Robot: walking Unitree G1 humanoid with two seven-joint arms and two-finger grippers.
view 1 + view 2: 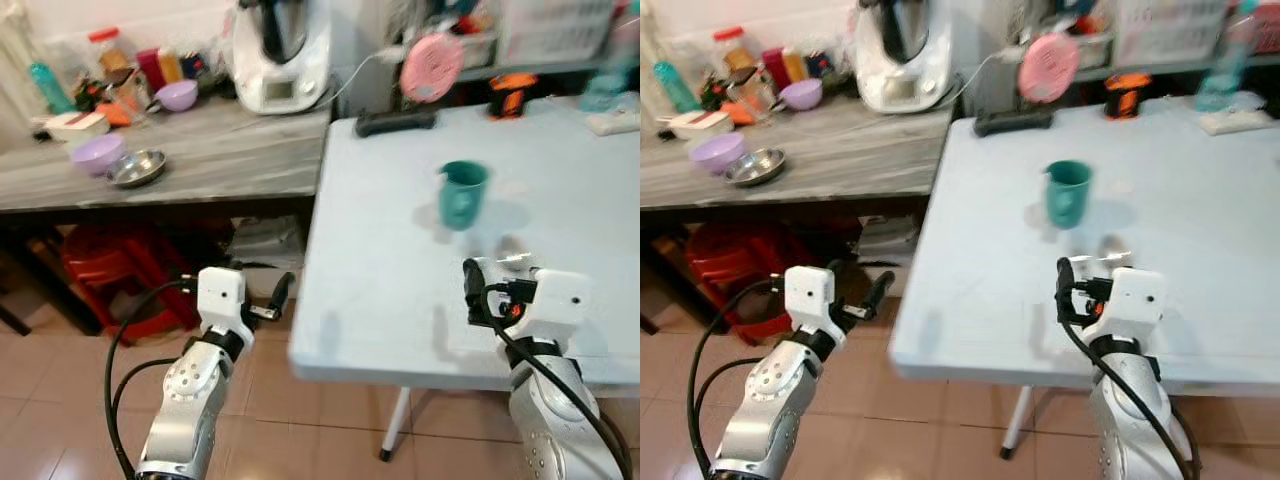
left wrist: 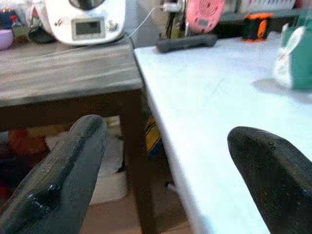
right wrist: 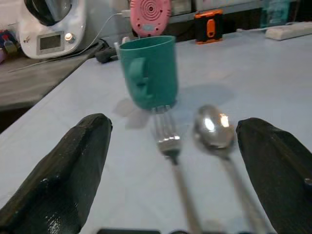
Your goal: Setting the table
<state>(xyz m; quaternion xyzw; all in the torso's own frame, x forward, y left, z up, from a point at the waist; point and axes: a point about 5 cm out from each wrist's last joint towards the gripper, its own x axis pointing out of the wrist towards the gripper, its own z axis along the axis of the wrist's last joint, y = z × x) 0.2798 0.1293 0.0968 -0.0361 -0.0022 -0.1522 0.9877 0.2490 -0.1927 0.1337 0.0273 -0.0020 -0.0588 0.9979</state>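
A teal cup [image 1: 462, 193] stands upright near the middle of the pale blue table [image 1: 380, 250]. Just in front of it a fork [image 3: 168, 139] and a spoon [image 3: 214, 129] lie side by side on the tabletop, handles pointing toward my right wrist. My right gripper [image 1: 478, 285] hovers low over the table's near edge, open, its fingers [image 3: 83, 165] spread to either side of the cutlery without touching it. My left gripper [image 1: 262, 305] is open and holds nothing; it hangs off the table's left edge, a little higher than the tabletop.
A wooden counter [image 1: 220, 150] to the left carries two purple bowls [image 1: 97, 153], a metal bowl [image 1: 138, 168], jars and a white kitchen machine [image 1: 280, 55]. Red stools [image 1: 115, 265] sit under it. A black bar [image 1: 395, 121] and an orange device [image 1: 512, 95] lie at the table's far edge.
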